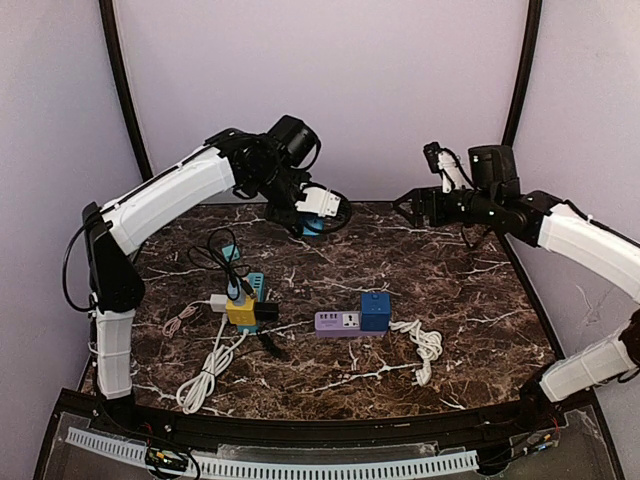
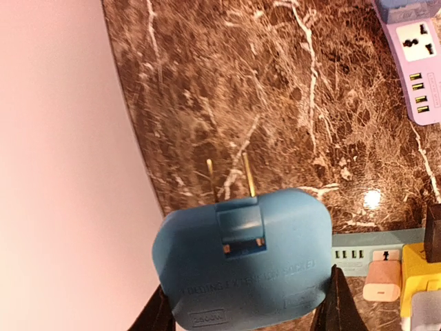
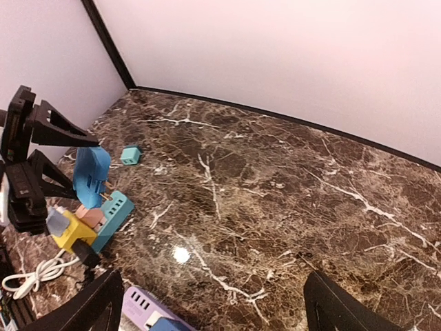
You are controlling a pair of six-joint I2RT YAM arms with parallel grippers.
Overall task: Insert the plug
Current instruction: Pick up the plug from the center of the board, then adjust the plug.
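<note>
My left gripper (image 1: 318,214) is shut on a flat blue plug (image 2: 241,262), held in the air over the back of the table. Its two brass prongs (image 2: 248,174) point away from the wrist camera. The black fingers (image 2: 336,303) press on the plug's two sides. In the right wrist view the blue plug (image 3: 91,176) hangs above the teal power strip (image 3: 114,214). A purple power strip (image 1: 337,322) lies mid-table with a dark blue cube plug (image 1: 375,311) in its right end. My right gripper (image 1: 408,207) hovers open and empty at the back right, its fingers (image 3: 344,307) wide apart.
The teal power strip (image 1: 252,290) carries a yellow plug (image 1: 240,310), a black plug (image 1: 266,311) and a pink one (image 2: 382,283). A small teal cube (image 1: 231,252) sits behind it. White cables lie at front left (image 1: 205,370) and right (image 1: 425,345). Walls enclose the table.
</note>
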